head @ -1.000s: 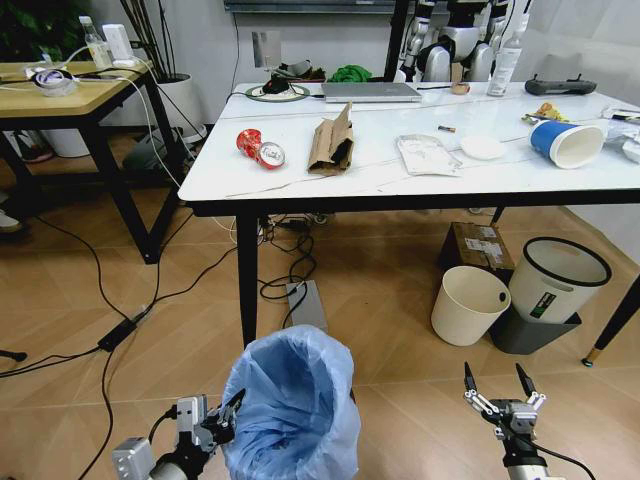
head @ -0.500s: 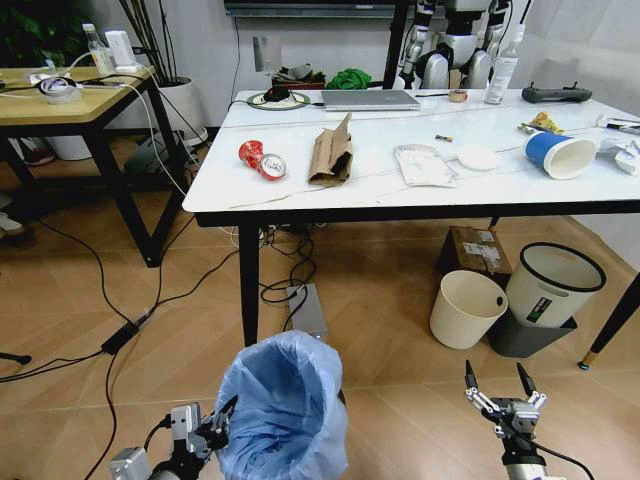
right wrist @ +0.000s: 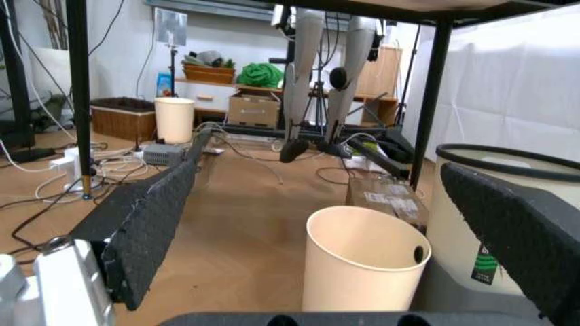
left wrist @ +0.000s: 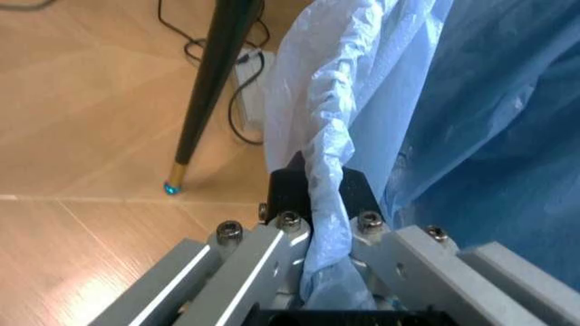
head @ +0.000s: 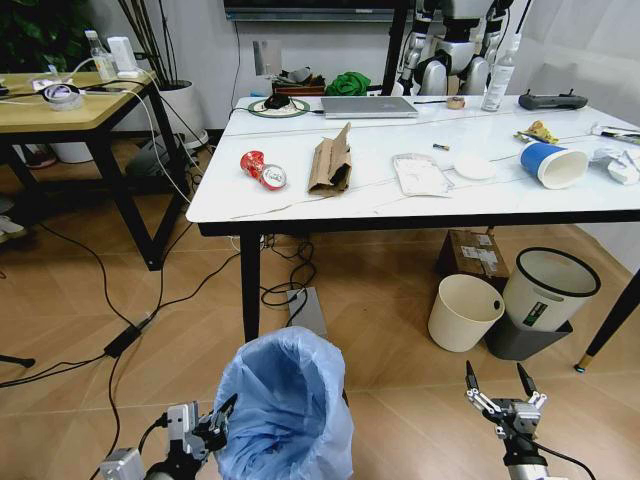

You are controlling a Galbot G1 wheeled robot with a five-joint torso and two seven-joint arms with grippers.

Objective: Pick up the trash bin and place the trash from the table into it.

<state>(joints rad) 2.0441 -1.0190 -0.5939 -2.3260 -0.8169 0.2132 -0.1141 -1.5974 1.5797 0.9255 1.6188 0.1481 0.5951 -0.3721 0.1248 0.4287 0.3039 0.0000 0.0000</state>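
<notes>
The trash bin (head: 287,410), lined with a billowing light-blue bag, hangs low at the bottom centre of the head view. My left gripper (head: 222,423) is shut on its bag-covered rim (left wrist: 328,204). On the white table (head: 380,195) lies the trash: a crushed red can (head: 262,169), torn brown cardboard (head: 331,162), a white wrapper (head: 420,175), a white disc (head: 475,167), a blue paper cup (head: 553,165) on its side and a yellow wrapper (head: 540,131). My right gripper (head: 497,384) stands open and empty at the bottom right, its fingers (right wrist: 145,217) spread wide.
A cream bucket (head: 463,311) and a white round bin with dark base (head: 547,290) stand under the table's right side, beside a cardboard box (head: 472,255). Cables and a power strip (head: 305,307) lie by the black table leg (head: 250,285). A wooden desk (head: 70,105) stands left. A laptop (head: 369,106) lies at the back.
The whole head view has shifted: the table sits a little farther and lower in the picture. The left gripper still holds the bin; the right gripper stays open.
</notes>
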